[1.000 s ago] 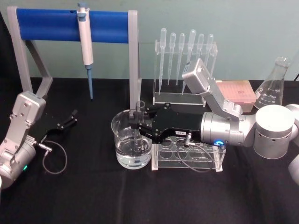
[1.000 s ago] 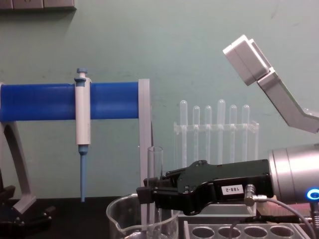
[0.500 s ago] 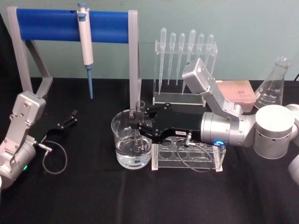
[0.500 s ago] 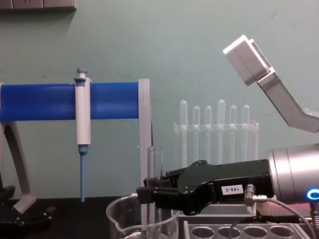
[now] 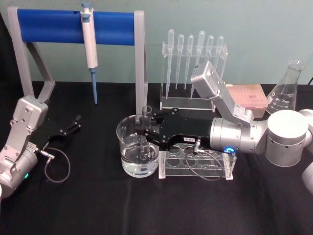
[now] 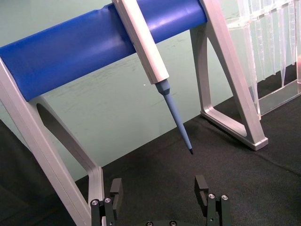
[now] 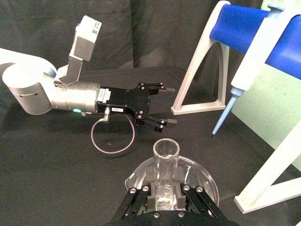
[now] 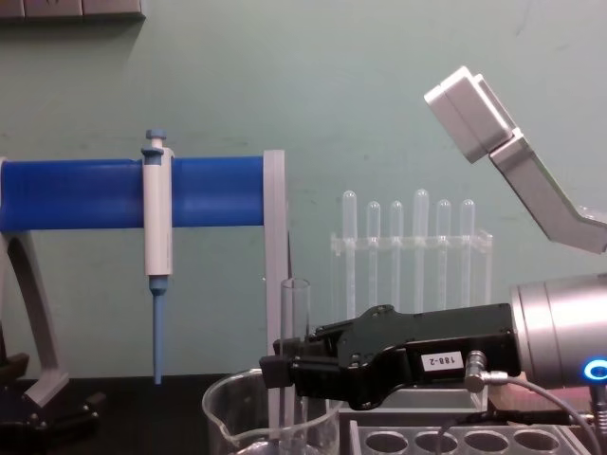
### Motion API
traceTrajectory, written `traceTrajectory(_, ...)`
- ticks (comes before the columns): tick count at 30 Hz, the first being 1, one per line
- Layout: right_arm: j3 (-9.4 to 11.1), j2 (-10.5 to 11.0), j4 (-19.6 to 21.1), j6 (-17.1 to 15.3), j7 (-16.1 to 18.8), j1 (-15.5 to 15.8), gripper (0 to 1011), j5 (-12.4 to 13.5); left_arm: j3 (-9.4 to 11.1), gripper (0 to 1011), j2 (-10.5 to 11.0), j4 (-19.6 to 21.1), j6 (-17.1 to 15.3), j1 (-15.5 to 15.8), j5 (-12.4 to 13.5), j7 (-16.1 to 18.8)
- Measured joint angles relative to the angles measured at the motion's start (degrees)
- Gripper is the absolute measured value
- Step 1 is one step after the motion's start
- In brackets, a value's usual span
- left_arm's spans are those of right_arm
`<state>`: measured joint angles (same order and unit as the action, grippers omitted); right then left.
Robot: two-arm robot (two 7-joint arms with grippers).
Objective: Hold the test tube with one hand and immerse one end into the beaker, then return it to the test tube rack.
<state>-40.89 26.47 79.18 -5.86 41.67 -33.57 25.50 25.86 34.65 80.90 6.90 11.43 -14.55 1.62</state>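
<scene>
Clamping the test tube (image 8: 296, 318) inside the beaker (image 5: 127, 143), right end effector (image 5: 143, 126) over black tablecloth (image 5: 98, 205), teal wall (image 5: 254, 24) behind

The right arm reaches in from the robot's right with its silver cylindrical wrist (image 5: 234, 137) held level, a blue ring lit on its side. It carries the black right gripper (image 5: 143, 128) pointing sideways toward the robot's left, with the narrow jaws closed on the upright test tube (image 8: 295, 313) a little below its rim. The left arm lies folded low at the robot's left side, and the left gripper (image 5: 74, 123) points forward and inward with its two fingers (image 6: 201, 184) spread wide apart.
</scene>
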Motion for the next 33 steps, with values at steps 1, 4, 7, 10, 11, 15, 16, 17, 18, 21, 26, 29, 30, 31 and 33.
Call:
traceTrajectory(1,0.0,0.0,0.0,0.0,0.0,0.0,224,0.0,0.0,1000,0.0,0.0,0.0,0.0,0.0,0.0)
traceTrajectory(4,0.0,0.0,0.0,0.0,0.0,0.0,224,0.0,0.0,1000,0.0,0.0,0.0,0.0,0.0,0.0)
traceTrajectory(7,0.0,0.0,0.0,0.0,0.0,0.0,224,0.0,0.0,1000,0.0,0.0,0.0,0.0,0.0,0.0)
traceTrajectory(10,0.0,0.0,0.0,0.0,0.0,0.0,224,0.0,0.0,1000,0.0,0.0,0.0,0.0,0.0,0.0)
traceTrajectory(11,0.0,0.0,0.0,0.0,0.0,0.0,224,0.0,0.0,1000,0.0,0.0,0.0,0.0,0.0,0.0)
traceTrajectory(15,0.0,0.0,0.0,0.0,0.0,0.0,224,0.0,0.0,1000,0.0,0.0,0.0,0.0,0.0,0.0)
traceTrajectory(16,0.0,0.0,0.0,0.0,0.0,0.0,224,0.0,0.0,1000,0.0,0.0,0.0,0.0,0.0,0.0)
traceTrajectory(17,0.0,0.0,0.0,0.0,0.0,0.0,224,0.0,0.0,1000,0.0,0.0,0.0,0.0,0.0,0.0)
traceTrajectory(18,0.0,0.0,0.0,0.0,0.0,0.0,224,0.0,0.0,1000,0.0,0.0,0.0,0.0,0.0,0.0)
traceTrajectory(21,0.0,0.0,0.0,0.0,0.0,0.0,224,0.0,0.0,1000,0.0,0.0,0.0,0.0,0.0,0.0)
traceTrajectory(26,0.0,0.0,0.0,0.0,0.0,0.0,224,0.0,0.0,1000,0.0,0.0,0.0,0.0,0.0,0.0)
traceTrajectory(29,0.0,0.0,0.0,0.0,0.0,0.0,224,0.0,0.0,1000,0.0,0.0,0.0,0.0,0.0,0.0)
traceTrajectory(30,0.0,0.0,0.0,0.0,0.0,0.0,225,0.0,0.0,1000,0.0,0.0,0.0,0.0,0.0,0.0)
traceTrajectory(31,0.0,0.0,0.0,0.0,0.0,0.0,224,0.0,0.0,1000,0.0,0.0,0.0,0.0,0.0,0.0)
traceTrajectory(33,0.0,0.0,0.0,0.0,0.0,0.0,224,0.0,0.0,1000,0.0,0.0,0.0,0.0,0.0,0.0)
